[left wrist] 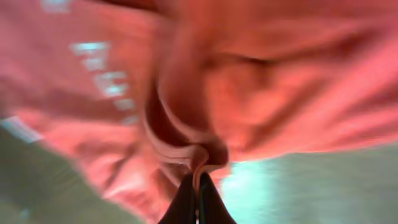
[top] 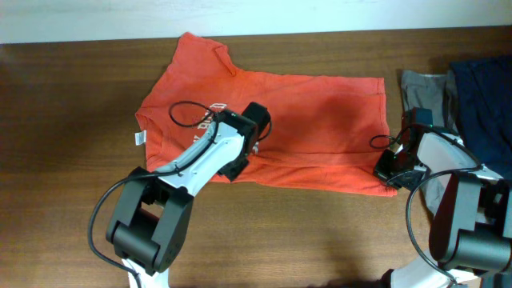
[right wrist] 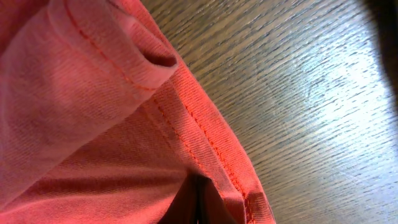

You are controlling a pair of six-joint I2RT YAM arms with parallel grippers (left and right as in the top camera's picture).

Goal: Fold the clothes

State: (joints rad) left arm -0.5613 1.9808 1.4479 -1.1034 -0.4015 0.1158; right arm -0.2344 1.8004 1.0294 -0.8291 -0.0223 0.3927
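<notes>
Left gripper (left wrist: 198, 199) pinched tight on a bunched fold of the orange-red T-shirt (top: 320, 104), right gripper (right wrist: 199, 202) clamped on its hem. It lies spread across the wooden worktop (top: 64, 96)

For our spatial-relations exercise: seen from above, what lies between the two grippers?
The overhead view shows only the orange-red T-shirt, lying flat, between the left gripper and the right gripper.
</notes>
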